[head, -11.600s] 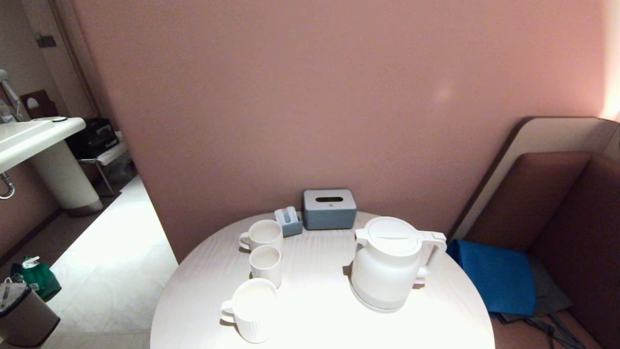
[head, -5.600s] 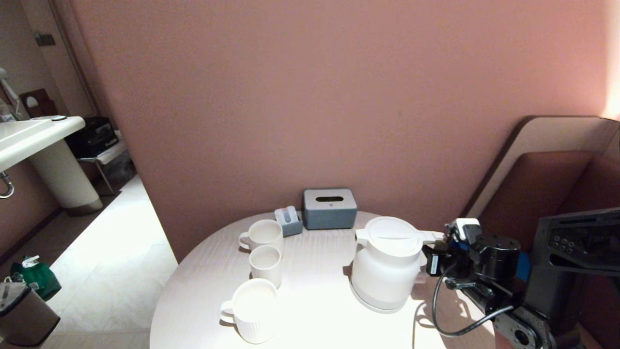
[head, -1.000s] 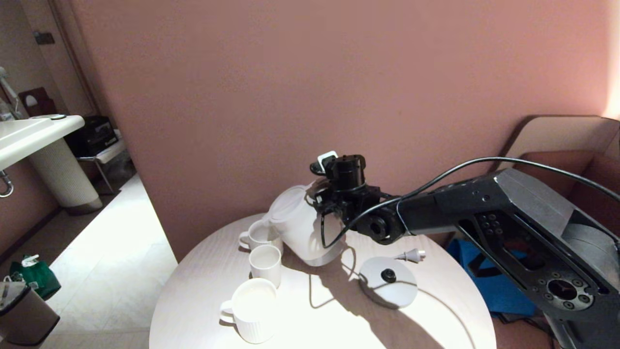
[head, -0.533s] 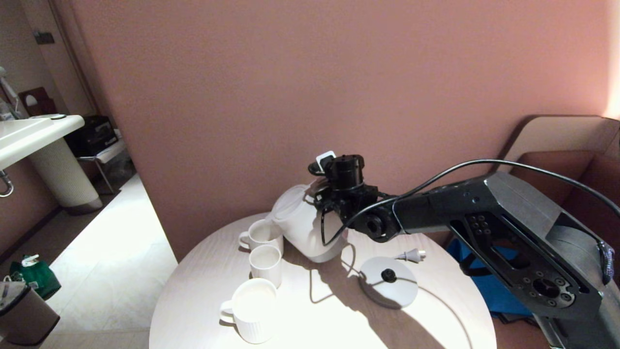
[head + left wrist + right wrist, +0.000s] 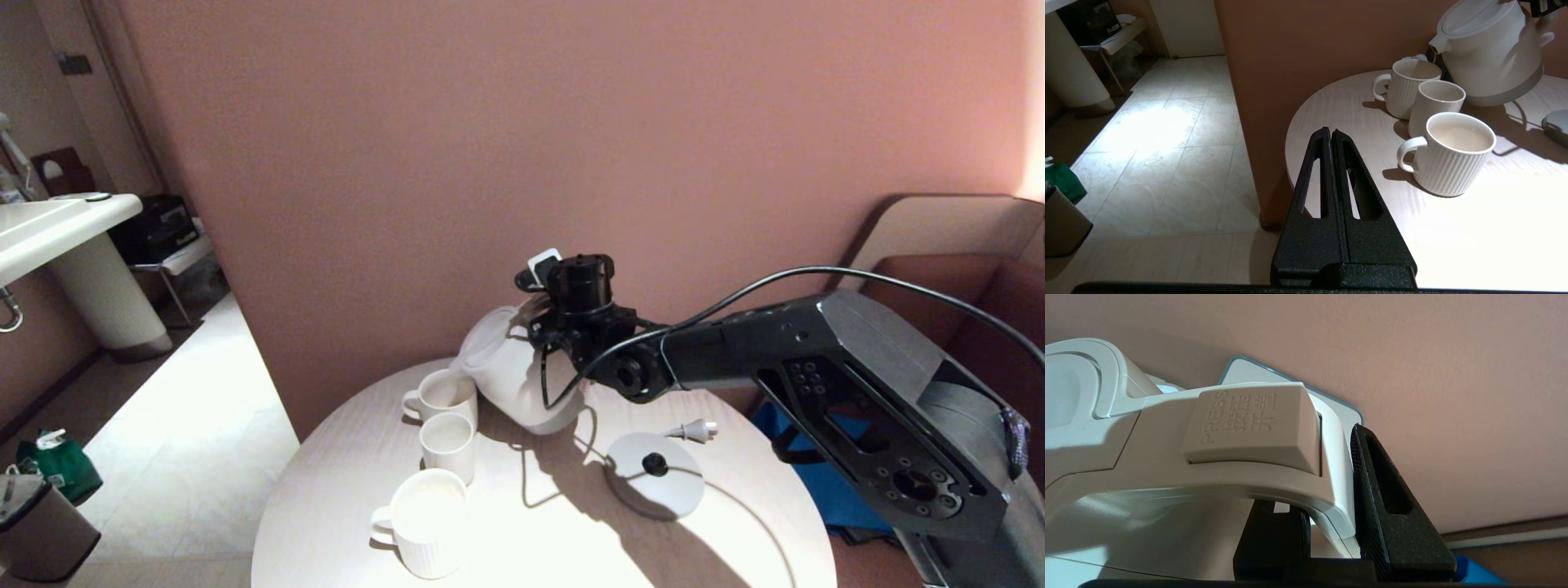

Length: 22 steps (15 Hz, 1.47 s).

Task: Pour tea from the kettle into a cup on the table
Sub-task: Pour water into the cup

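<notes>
Kettle (image 5: 518, 377) is up off the table (image 5: 539, 523), tipped over with its spout (image 5: 1436, 42) right above the far cup (image 5: 1410, 92) of the row. My right gripper (image 5: 1331, 514) is clamped on the loop handle (image 5: 1274, 457), one finger inside the loop and one outside, so the kettle sits off to the left of my wrist with the spout pointing away from it, toward my left side. That line from handle to spout is what the pour turns on: roll a bit further and the tea should drop into that cup (I think I can see a thin stream already, can't swear to it).

My left gripper (image 5: 1332, 136) is shut on nothing, parked low off the table's edge.

Count: one kettle, one round base (image 5: 655, 485) with its plug (image 5: 692, 429), three cups.
</notes>
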Motion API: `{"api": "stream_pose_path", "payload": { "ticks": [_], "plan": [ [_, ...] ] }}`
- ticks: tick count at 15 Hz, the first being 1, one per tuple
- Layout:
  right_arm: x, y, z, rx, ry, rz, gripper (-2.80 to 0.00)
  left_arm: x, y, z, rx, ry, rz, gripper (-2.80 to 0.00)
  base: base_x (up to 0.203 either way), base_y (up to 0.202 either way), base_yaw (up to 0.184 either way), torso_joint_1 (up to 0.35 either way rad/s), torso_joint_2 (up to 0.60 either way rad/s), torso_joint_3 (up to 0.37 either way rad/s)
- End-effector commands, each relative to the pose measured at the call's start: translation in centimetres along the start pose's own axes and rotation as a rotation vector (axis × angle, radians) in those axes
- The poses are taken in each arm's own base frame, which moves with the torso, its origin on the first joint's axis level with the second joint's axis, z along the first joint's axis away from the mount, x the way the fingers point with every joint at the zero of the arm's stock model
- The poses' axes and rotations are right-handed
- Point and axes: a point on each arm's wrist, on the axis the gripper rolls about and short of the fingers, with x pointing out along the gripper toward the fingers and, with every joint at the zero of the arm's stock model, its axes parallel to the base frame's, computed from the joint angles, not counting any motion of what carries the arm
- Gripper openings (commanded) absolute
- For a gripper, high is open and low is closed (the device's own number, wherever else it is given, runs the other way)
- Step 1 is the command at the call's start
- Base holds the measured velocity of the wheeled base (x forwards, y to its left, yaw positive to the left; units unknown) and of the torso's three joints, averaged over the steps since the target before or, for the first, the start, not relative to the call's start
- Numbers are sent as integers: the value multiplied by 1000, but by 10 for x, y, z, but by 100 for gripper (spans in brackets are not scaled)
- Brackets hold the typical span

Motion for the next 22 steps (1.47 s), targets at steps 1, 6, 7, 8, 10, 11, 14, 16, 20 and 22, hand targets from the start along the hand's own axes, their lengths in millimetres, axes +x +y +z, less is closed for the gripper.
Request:
{"api": "stream_pose_path", "payload": {
  "ticks": [1, 6, 7, 8, 10, 11, 14, 16, 20, 22],
  "plan": [
    [1, -1, 5, -11, -15, -12, -280, 0, 0, 0, 0, 0, 0, -280, 0, 0, 0, 0, 0, 0],
    [2, 0, 4, -50, -9, -12, -280, 0, 0, 0, 0, 0, 0, -280, 0, 0, 0, 0, 0, 0],
    [2, 0, 3, -57, 3, -8, -280, 0, 0, 0, 0, 0, 0, -280, 0, 0, 0, 0, 0, 0],
    [2, 0, 4, -61, 9, -5, -280, 0, 0, 0, 0, 0, 0, -280, 0, 0, 0, 0, 0, 0],
    [1, -2, 7, -65, 13, -4, -280, 0, 0, 0, 0, 0, 0, -280, 0, 0, 0, 0, 0, 0],
    [1, -2, 8, -65, 12, -5, -280, 0, 0, 0, 0, 0, 0, -280, 0, 0, 0, 0, 0, 0],
    [1, -2, 9, -57, 10, -6, -280, 0, 0, 0, 0, 0, 0, -280, 0, 0, 0, 0, 0, 0],
    [1, -2, 6, -2, 16, -8, -280, 0, 0, 0, 0, 0, 0, -280, 0, 0, 0, 0, 0, 0],
    [-3, -4, -1, 136, 50, -9, -280, 0, 0, 0, 0, 0, 0, -280, 0, 0, 0, 0, 0, 0],
    [-4, -3, -9, 188, 76, -5, -280, 0, 0, 0, 0, 0, 0, -280, 0, 0, 0, 0, 0, 0]
  ]
}}
